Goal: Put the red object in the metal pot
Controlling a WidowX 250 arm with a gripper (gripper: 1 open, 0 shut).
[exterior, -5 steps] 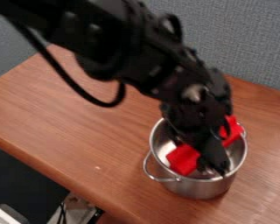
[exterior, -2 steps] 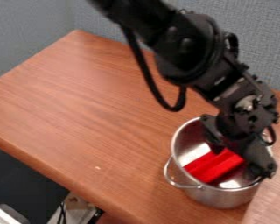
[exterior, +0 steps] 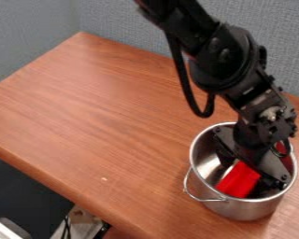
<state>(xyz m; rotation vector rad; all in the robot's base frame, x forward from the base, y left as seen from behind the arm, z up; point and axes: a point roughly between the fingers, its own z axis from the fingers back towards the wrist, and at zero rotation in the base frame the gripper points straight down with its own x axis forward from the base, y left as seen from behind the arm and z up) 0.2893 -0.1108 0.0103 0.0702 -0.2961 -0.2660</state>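
The metal pot (exterior: 219, 200) stands on the wooden table at the lower right, shiny and round, with a small handle on its left side. The red object (exterior: 243, 179) lies tilted inside it, resting on the bottom toward the right wall. My gripper (exterior: 256, 159) hangs over the pot's opening on the end of the black arm. Its dark fingers (exterior: 276, 168) reach down inside the rim on either side of the red block. They stand apart and look open, not pinching the block. The arm hides the pot's back rim.
The brown wooden table (exterior: 102, 103) stretches to the left and the back, with its front edge running diagonally at the lower left. A grey wall (exterior: 40, 28) lies behind it. The black arm and its cables (exterior: 196, 56) come down from the top centre.
A second ago the fingers were at the red block inside the pot. It still lies inside the pot and the fingers have spread. The arm has drawn to the right.
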